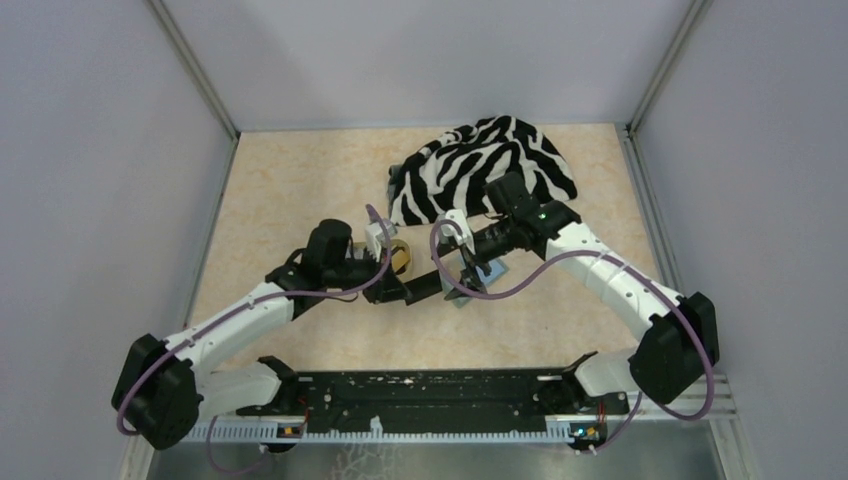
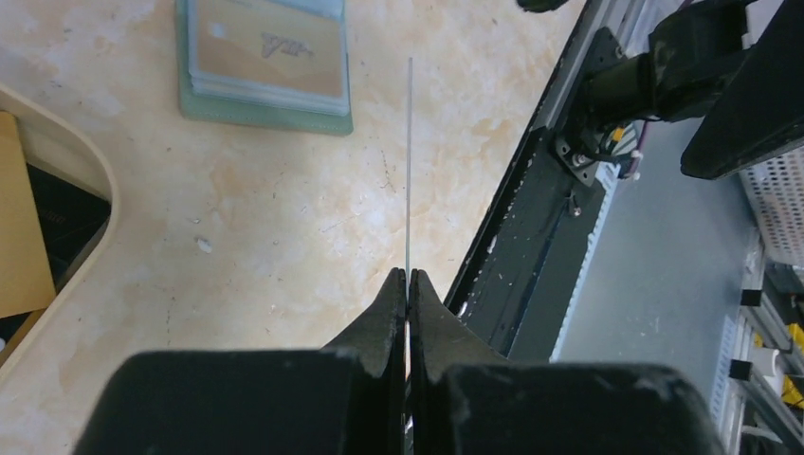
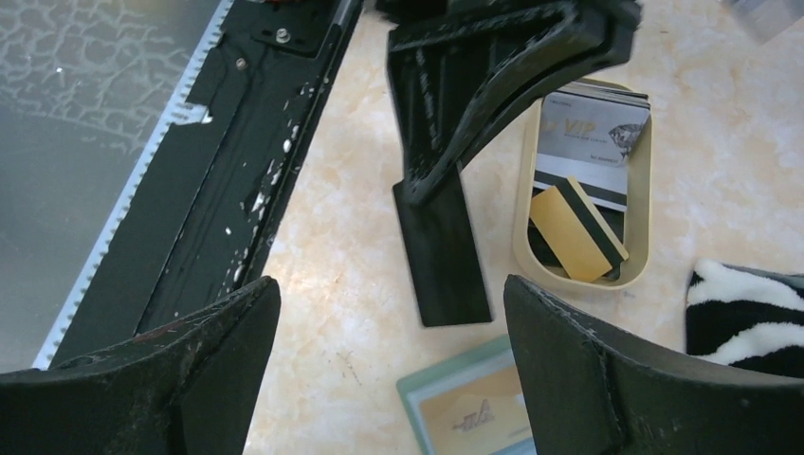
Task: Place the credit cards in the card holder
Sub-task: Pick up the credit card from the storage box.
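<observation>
We are seeing the beige surface (image 1: 290, 190) carrying a zebra cloth (image 1: 480, 165) at its far side and a tan oval tray (image 3: 520, 223) holding several credit cards (image 3: 588, 133). Our right gripper (image 3: 389, 308) is hanging wide open above the open card holder (image 2: 270, 120), which is showing 1 yellow-orange card (image 2: 265, 43) inside. Our left gripper (image 2: 409, 284) is pinching 1 dark card (image 3: 444, 256) near the holder.

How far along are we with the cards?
Done: one yellow-orange card sits in the open card holder. In hand: the left gripper is shut on a dark card; the right gripper is open and empty. Left: at least two cards lie in the tan tray.
</observation>
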Controlling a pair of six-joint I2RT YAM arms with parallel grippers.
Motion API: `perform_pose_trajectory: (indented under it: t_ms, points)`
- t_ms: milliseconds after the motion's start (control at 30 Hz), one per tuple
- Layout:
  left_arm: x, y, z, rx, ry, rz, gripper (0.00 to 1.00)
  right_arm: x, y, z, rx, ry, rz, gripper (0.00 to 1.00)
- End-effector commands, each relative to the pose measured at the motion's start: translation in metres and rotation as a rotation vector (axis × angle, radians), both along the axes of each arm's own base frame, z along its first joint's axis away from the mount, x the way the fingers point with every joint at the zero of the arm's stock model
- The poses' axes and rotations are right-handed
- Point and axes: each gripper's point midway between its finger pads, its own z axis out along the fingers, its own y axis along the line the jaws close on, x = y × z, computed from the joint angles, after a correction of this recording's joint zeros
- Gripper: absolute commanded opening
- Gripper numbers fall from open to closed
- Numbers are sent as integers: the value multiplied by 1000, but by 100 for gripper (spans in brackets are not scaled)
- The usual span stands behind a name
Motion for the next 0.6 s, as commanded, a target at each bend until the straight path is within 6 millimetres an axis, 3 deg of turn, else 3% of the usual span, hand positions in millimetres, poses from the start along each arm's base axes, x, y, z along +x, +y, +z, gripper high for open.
perform_pose_trajectory:
  t_ms: [0,333,433,567]
  points:
    - [12,-18,3,6,-132,-36,0,9,5,-12,24,40,-52,85]
    - [5,-45,13,-50,-265,-168,0,19,14,-47,-40,200,-106,72]
    - [6,-46,11,-43,-267,-171,0,18,15,-50,-50,224,-97,56]
    - [9,-45,13,-42,-286,-156,0,13,14,-54,-66,256,-70,25]
